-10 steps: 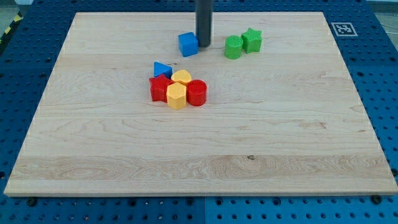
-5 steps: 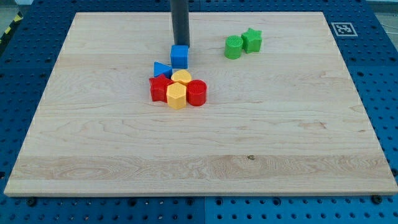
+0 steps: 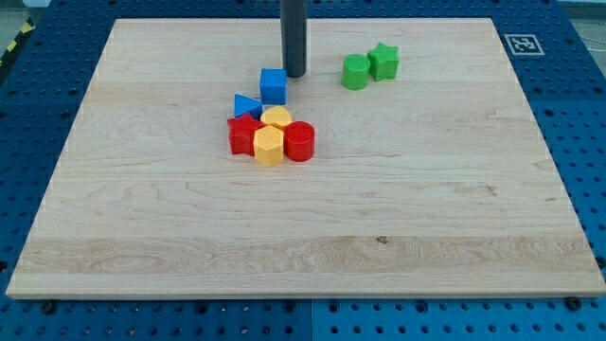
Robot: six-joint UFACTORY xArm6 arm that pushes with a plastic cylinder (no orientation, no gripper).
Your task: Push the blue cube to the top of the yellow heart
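The blue cube [image 3: 274, 86] sits just above the yellow heart [image 3: 276, 117], with a small gap between them. My tip [image 3: 295, 75] is just to the upper right of the blue cube, beside it and seemingly not touching. The yellow heart lies in a tight cluster with a blue triangle [image 3: 246, 105], a red star [image 3: 243, 134], a yellow hexagon [image 3: 269, 147] and a red cylinder [image 3: 299, 141].
A green cylinder [image 3: 355, 72] and a green star [image 3: 383, 62] stand together right of my tip near the view's top. The wooden board [image 3: 426, 208] lies on a blue pegboard table.
The blue cube was pushed down-left to just above the yellow heart, then stayed put. My tip then moved right, off the cube's top side to its upper right.
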